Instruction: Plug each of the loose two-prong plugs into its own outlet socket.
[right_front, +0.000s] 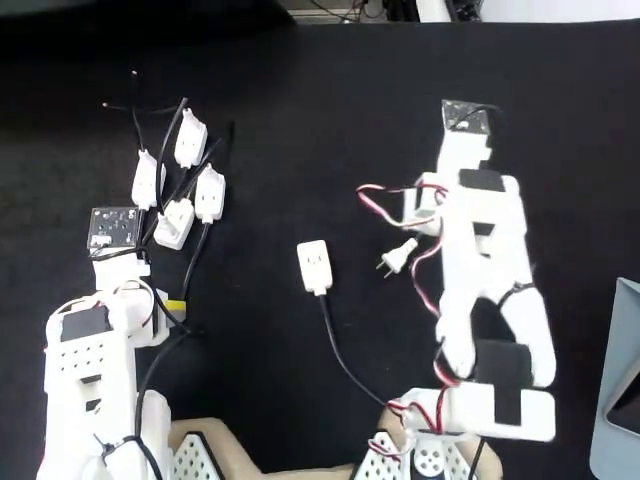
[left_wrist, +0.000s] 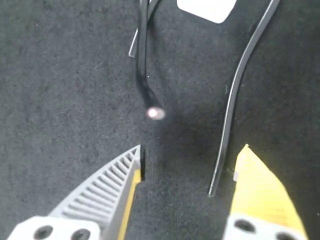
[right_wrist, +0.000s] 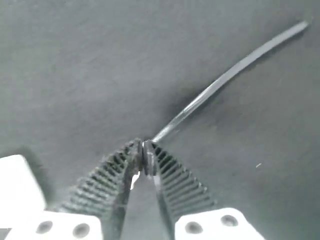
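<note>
The loose white two-prong plug hangs by its cord from the closed right hand, just above the black cloth worktop, its bare prongs aimed toward 8 o'clock and seated in nothing. Just to its 9 o'clock, and apart from it, rests the white outlet socket block. The block's slots face up and are empty, and its black lead trails off toward 5 o'clock. This pair is evidently not yet joined.

Toward 10 o'clock on the worktop sits a cluster of four white moulded pieces with black cords fanning from them. Whether any of them are already mated cannot be told, so the number of finished plugs is uncertain.

The right hand is closed tight, its ribbed tips pinching a thin black cord that runs away across the cloth. This is the loose plug's own cord. From above, however, the white right arm, stretching from 5 o'clock up to 2 o'clock, covers the hand and hides the link. A blurred white corner beside that hand cannot be identified.

The left hand, on the white left arm at 8 o'clock, is spread wide over the cloth and holds nothing. A glossy black wire lies just ahead of it, beside a cut-off white piece.
</note>
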